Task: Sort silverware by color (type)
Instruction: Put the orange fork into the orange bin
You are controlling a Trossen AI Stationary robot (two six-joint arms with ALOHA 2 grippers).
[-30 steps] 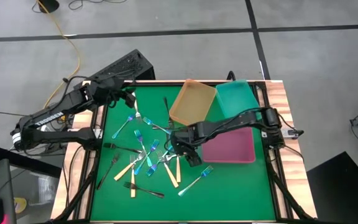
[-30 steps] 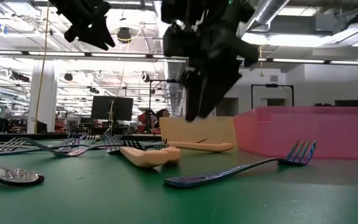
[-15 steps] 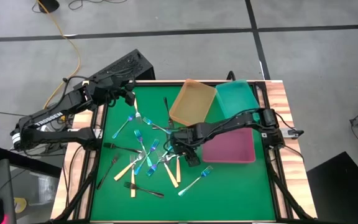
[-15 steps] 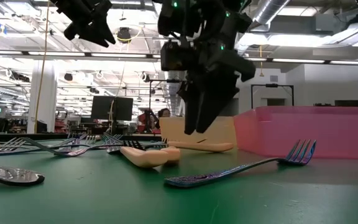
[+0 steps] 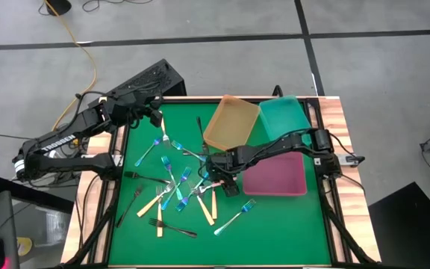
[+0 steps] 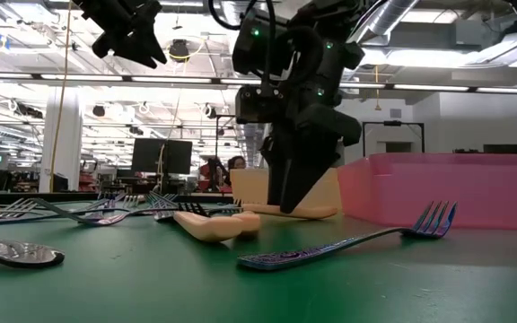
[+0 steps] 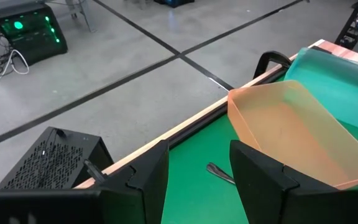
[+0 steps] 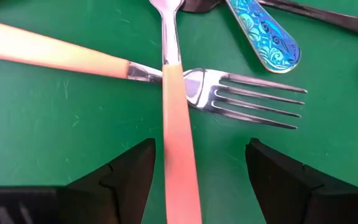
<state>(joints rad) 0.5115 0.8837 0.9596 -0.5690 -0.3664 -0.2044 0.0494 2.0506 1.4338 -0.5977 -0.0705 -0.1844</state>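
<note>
The silverware (image 5: 174,183) lies scattered on the green mat: cream-handled, iridescent blue and black forks. My right gripper (image 5: 216,178) hangs open and low over the pile's right side, pointing steeply down. In the right wrist view its fingers stand on either side of a cream-handled fork's handle (image 8: 178,124) without touching it. That handle lies across the neck of a second cream-handled fork (image 8: 247,96). A blue fork's handle (image 8: 263,37) lies just beyond. My left gripper (image 5: 155,118) waits open, high over the mat's far left corner.
An orange tray (image 5: 231,121) and a teal tray (image 5: 284,116) stand at the far side. A pink tray (image 5: 278,175) sits right of my right gripper. A black fork (image 5: 200,127) lies beside the orange tray. One blue fork (image 6: 348,242) lies alone near the front.
My right gripper has sunk toward the forks and now has its fingertips just above the cream handle. It has stayed open. No fork has moved.
</note>
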